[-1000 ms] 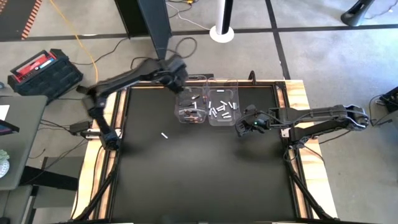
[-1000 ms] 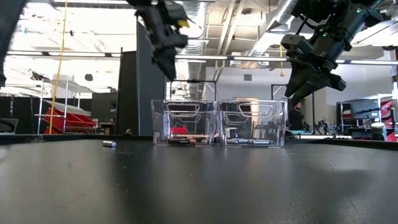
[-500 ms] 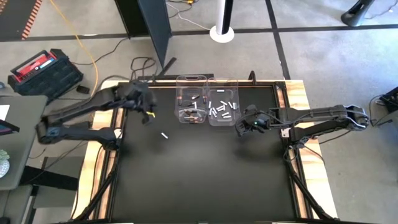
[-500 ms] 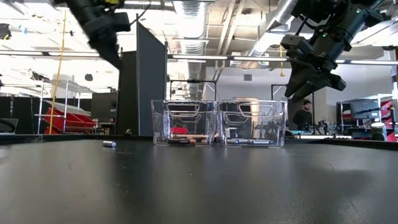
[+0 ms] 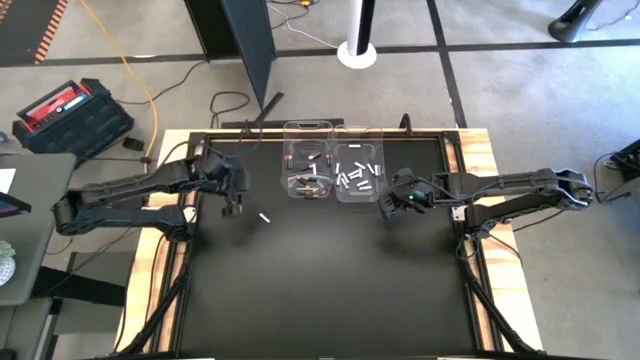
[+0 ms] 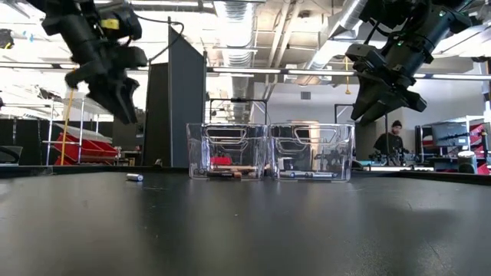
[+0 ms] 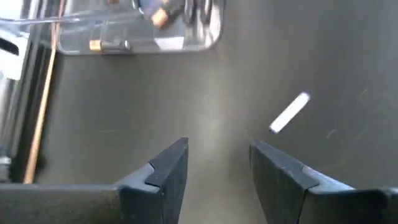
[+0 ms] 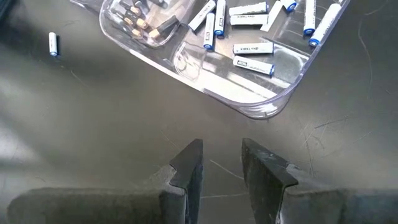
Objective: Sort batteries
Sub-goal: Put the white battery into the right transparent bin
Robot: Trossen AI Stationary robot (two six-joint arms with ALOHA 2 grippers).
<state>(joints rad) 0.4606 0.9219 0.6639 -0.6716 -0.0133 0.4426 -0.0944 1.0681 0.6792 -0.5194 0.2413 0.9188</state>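
Basically one stray white battery is left lying loose on the black table, and that's the cell the coming move seems to hinge on. Everything else is already seen inside the two clear bins: dark, copper-ended cells in the left bin, white ones in the right bin.

The left gripper is held above the mat with its jaws parted and nothing between them. From those jaws the stray cell is found ahead and off to the side of the right-hand finger, not in the gap. Its long axis is laid diagonally across the line of the jaws, so a sideways shift and probably a wrist twist would be needed before anything could be closed on it. It's flat on its side, so rolling away from a glancing touch can be expected.

The right gripper is parked in the air just off the near corner of the white-cell bin, fingers apart and empty. The stray cell is seen well off from it, past the bins, so the left arm is clearly the nearer one.

As for writing: "KIRKLAND" can be read on a couple of the white cells in the right wrist view. Nothing else readable.
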